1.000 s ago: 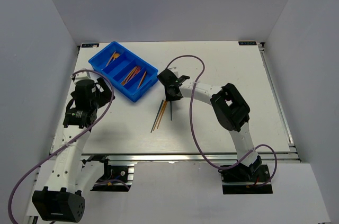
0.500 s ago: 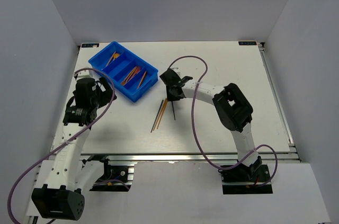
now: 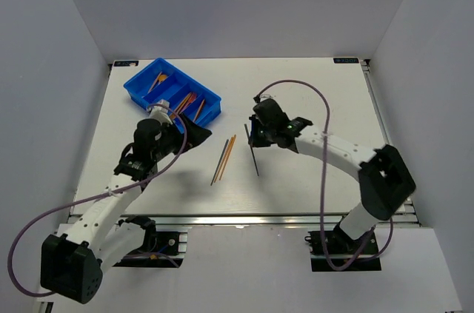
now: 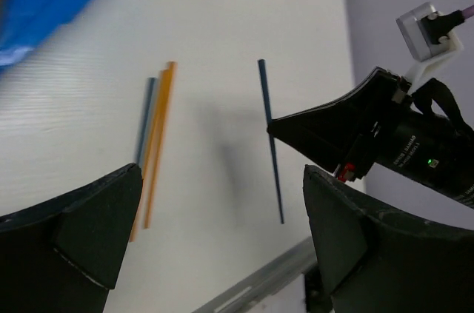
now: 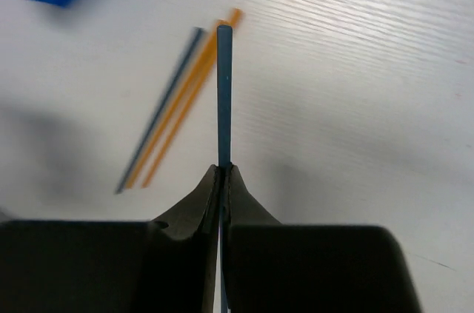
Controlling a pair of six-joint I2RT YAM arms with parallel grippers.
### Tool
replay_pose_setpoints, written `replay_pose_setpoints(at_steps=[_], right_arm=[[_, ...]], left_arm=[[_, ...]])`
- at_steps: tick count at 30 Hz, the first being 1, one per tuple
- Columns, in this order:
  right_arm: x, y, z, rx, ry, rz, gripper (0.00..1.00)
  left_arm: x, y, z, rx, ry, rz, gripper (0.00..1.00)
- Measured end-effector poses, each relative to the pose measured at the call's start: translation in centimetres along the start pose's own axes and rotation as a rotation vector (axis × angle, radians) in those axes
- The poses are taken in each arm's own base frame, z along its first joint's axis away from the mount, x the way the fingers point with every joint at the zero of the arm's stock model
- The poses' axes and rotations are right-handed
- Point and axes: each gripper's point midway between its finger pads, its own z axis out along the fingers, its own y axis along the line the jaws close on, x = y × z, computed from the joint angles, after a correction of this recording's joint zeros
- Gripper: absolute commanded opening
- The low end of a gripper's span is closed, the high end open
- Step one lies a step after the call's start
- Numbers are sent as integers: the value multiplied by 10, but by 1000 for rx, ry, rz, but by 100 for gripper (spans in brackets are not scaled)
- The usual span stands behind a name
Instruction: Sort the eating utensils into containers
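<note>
My right gripper [image 3: 252,134] is shut on a dark blue stick [image 3: 254,156] and holds it above the table; in the right wrist view the stick [image 5: 224,83] juts out from the closed gripper [image 5: 222,172]. Three sticks [image 3: 222,159], two orange and one dark grey, lie together on the table, and they show in the left wrist view [image 4: 152,143] too. My left gripper [image 3: 197,135] is open and empty, left of these sticks and just in front of the blue tray [image 3: 141,89]. The tray holds several orange and red utensils [image 3: 185,104].
The tray's near corner lies close behind my left gripper. The right arm's purple cable [image 3: 296,83] loops over the table's middle. The table's front rail [image 3: 244,218] runs below the sticks. White walls enclose the table.
My right gripper has moved right with the dark blue stick, away from the three sticks. My left gripper has swung from the tray's left side to its near corner, towards the centre.
</note>
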Motion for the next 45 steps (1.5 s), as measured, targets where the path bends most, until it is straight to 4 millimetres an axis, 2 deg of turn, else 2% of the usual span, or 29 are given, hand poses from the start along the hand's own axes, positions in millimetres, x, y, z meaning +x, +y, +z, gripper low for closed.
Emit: replay_pose_setpoints(at_steps=[4, 8, 12, 14, 15, 16, 19, 20, 21, 22, 23, 24, 26, 27, 30, 34, 36, 39, 42, 45], right_arm=[[-14, 34, -40, -228, -105, 10, 0], [-7, 64, -63, -408, -128, 2, 0], [-5, 91, -78, -518, -136, -28, 0], [-3, 100, -83, -547, -139, -41, 0], [-2, 103, -85, -559, -142, -46, 0], [-2, 106, -87, -568, -145, -50, 0], [-3, 111, -90, -585, -153, -56, 0], [-4, 112, -91, -587, -155, -56, 0], [-4, 112, -91, -589, -158, -57, 0], [-5, 112, -91, -588, -160, -56, 0], [-5, 111, -90, -584, -164, -56, 14], [-6, 111, -90, -580, -165, -52, 57], [-9, 108, -89, -560, -176, -41, 79], [-11, 104, -88, -537, -184, -34, 89], [-18, 84, -96, -441, -227, -19, 89], [-35, 54, -123, -331, -332, -3, 89], [-40, 42, -135, -297, -373, -2, 89], [-38, 27, -145, -261, -398, -14, 89], [-25, 16, -144, -233, -378, -34, 89], [-8, 5, -140, -207, -340, -57, 89]], left_arm=[[16, -36, 15, 147, 19, -45, 96], [31, -71, 25, 260, 49, -55, 90], [40, -83, 33, 293, 65, -70, 82], [43, -83, 38, 288, 70, -76, 73], [44, -83, 40, 284, 71, -81, 68], [45, -82, 41, 279, 72, -86, 54], [47, -82, 43, 276, 76, -95, 25], [47, -83, 44, 277, 74, -95, 8], [46, -83, 44, 277, 73, -95, 0], [45, -84, 45, 279, 71, -90, 0], [45, -84, 46, 277, 72, -86, 0], [44, -85, 47, 270, 73, -79, 0], [38, -85, 53, 234, 75, -29, 0], [32, -83, 57, 196, 68, 12, 0], [-17, -81, 74, 31, -21, 208, 0], [-117, -64, 92, -264, -216, 502, 0], [-166, -41, 99, -430, -287, 624, 0], [-224, 5, 114, -654, -344, 740, 0], [-261, 55, 136, -831, -357, 839, 0], [-280, 93, 165, -935, -345, 921, 0]])
